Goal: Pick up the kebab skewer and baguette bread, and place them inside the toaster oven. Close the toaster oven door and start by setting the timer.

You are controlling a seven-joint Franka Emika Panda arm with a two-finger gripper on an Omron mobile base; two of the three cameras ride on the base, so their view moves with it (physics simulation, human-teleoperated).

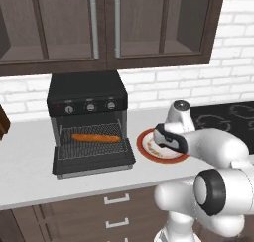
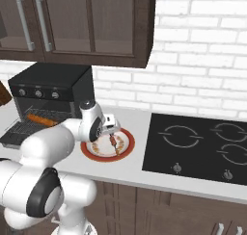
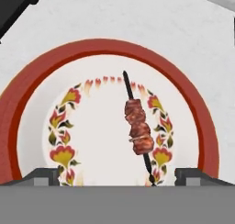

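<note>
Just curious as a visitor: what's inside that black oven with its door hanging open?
On the wire rack of the toaster oven lies the baguette bread, alone. The kebab skewer is on the red-rimmed plate beside it. The oven's deeper interior is too dark to see.

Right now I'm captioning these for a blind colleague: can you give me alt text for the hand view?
A kebab skewer with reddish-brown meat chunks lies on a white plate with a red rim and a floral ring, right of its centre. The hand is above it, fingertips spread wide, the skewer's near end between them.
</note>
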